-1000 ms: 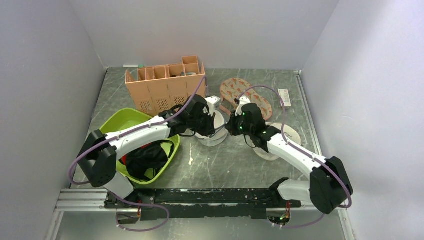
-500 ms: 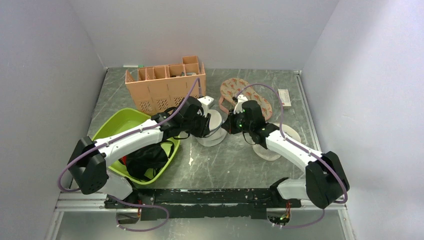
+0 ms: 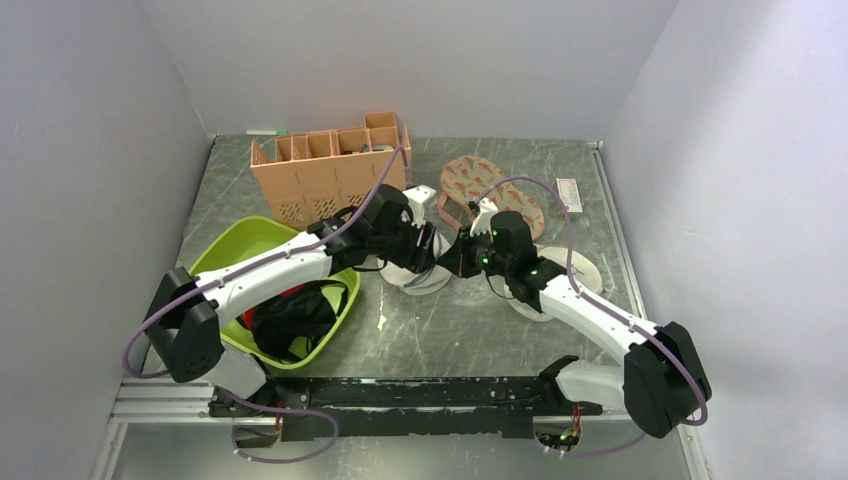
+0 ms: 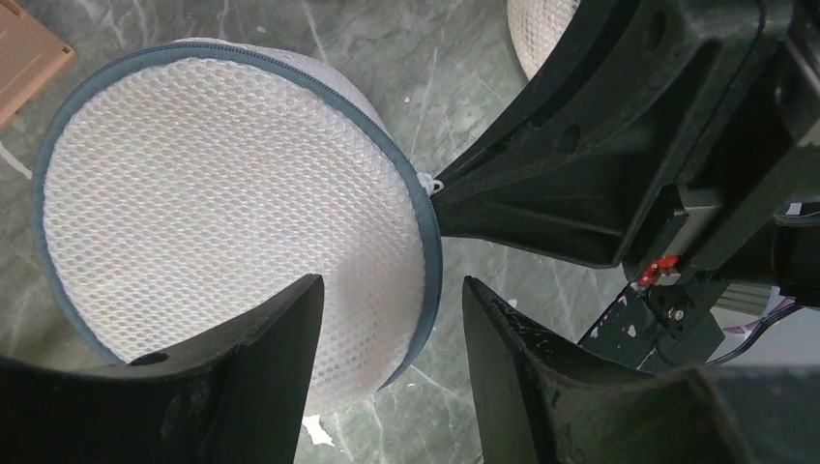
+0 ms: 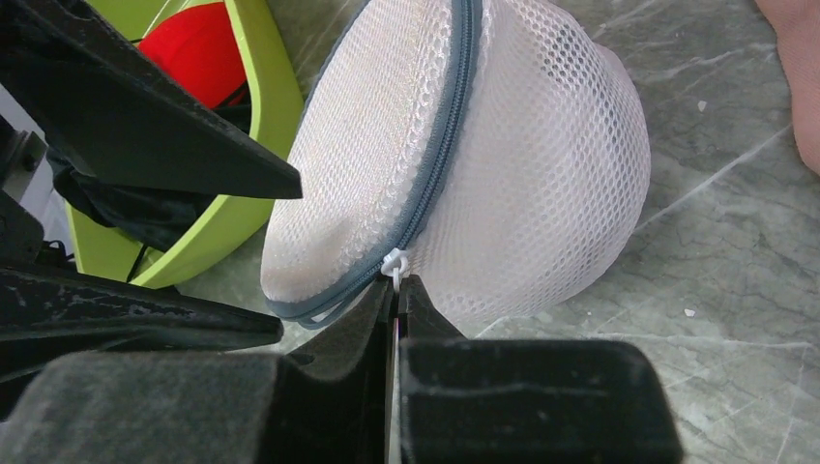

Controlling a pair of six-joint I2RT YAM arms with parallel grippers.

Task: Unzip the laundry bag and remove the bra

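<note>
Two right fingers [image 5: 430, 324] are pressed together on the white pull [image 5: 394, 263] of the zip [image 5: 440, 145]; no gap is seen between them. The left fingers [image 4: 271, 338] are held apart, astride the near rim of the bag [image 4: 222, 193], with one over the flat mesh face and one outside the side wall. Contact with the mesh cannot be confirmed from the wrist view.

The bag is sat on the table [image 5: 725, 242] mid-field, tipped so its flat face is turned toward the left arm, just beside the green tub [image 3: 240, 245]. The zip is seen closed along all the rim that shows. The bra is not visible. It is presumed inside the bag, but nothing can be made out through the mesh. A red garment [image 5: 198, 43] and a black garment [image 3: 290, 320] are seen in the tub; neither is the target.

Step judged: unzip, at its very start. Pull gripped, no opening made, task barely begun.

Next move: the pull is to be drawn around the rim along the zip line, not away from the bag, else the whole bag would likely be dragged. The left fingers would need to be closed on the rim or wall behind the pull for counter-hold. Soft mesh is expected to bunch ahead of the slider, so tension should be kept on the tape. With so small a pull, slip is a risk.
</note>
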